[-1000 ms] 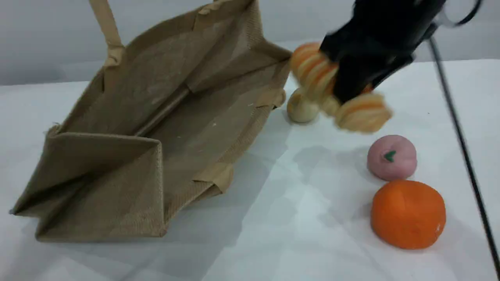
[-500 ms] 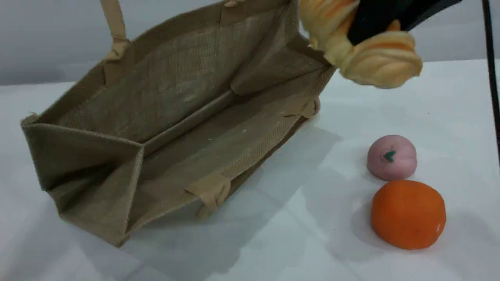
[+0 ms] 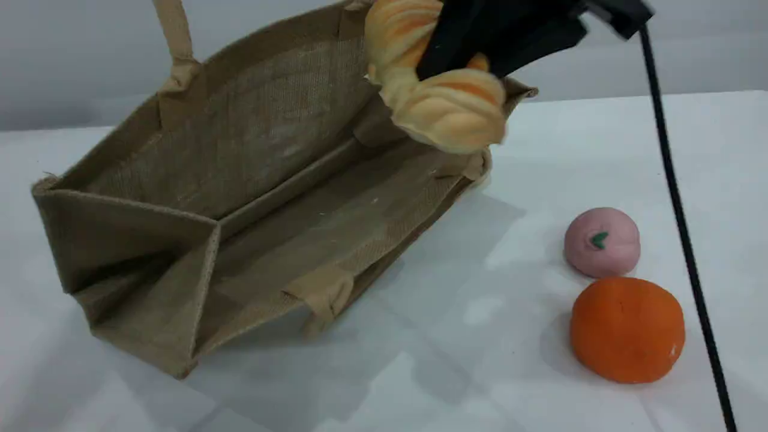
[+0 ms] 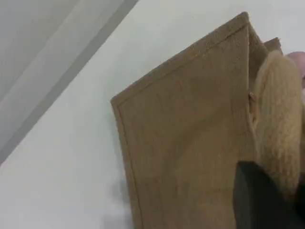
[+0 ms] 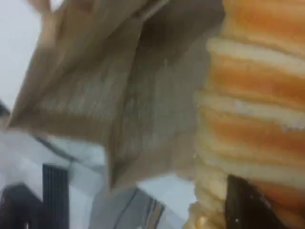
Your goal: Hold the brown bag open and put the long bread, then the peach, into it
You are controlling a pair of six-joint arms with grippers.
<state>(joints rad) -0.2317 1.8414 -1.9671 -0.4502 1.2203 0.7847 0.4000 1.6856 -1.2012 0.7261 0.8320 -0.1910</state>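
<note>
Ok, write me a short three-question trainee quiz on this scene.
1. True or false: the long bread lies inside the brown bag.
2. What sits on the table beside the peach? A) orange ball B) green cup C) spoon
3. Fill in: the right hand is shut on the ____.
Key: 1 false, it hangs in the air at the bag's mouth; 2 A; 3 long bread.

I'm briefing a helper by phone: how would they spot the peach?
Start at the brown bag; two balls sit to its right. The peach is the smaller, farther one: pink with a green leaf mark, unlike the plain orange ball in front of it.
</note>
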